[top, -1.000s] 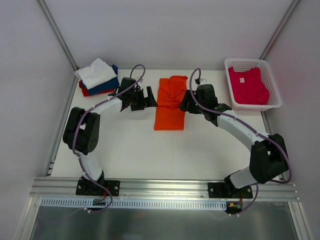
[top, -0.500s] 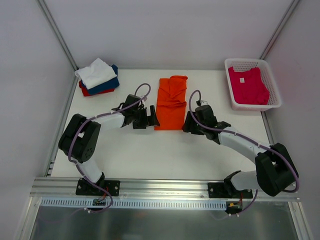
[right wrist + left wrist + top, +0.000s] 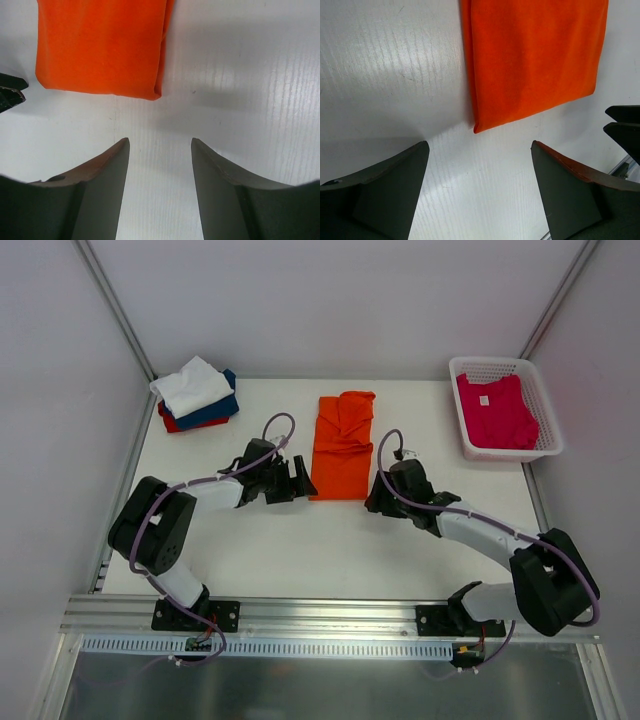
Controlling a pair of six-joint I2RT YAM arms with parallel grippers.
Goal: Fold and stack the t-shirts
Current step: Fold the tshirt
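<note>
From above, you see the white mesh basket [image 3: 485, 362] well to the right of the orange t-shirt [image 3: 342, 445]. It holds one magenta t-shirt [image 3: 497, 412], white label up. The stack of folded t-shirts [image 3: 196, 392], white over navy over red, lies far left of the orange one. The left gripper [image 3: 303, 478] and right gripper [image 3: 375, 497] flank its near end.

On your left wrist view, the left gripper [image 3: 480, 190] is spread and empty, just short of the orange t-shirt's [image 3: 535, 55] near corner.

On your right wrist view, the right gripper [image 3: 160, 175] is parted and empty, near the orange t-shirt's [image 3: 100, 45] other near corner.
</note>
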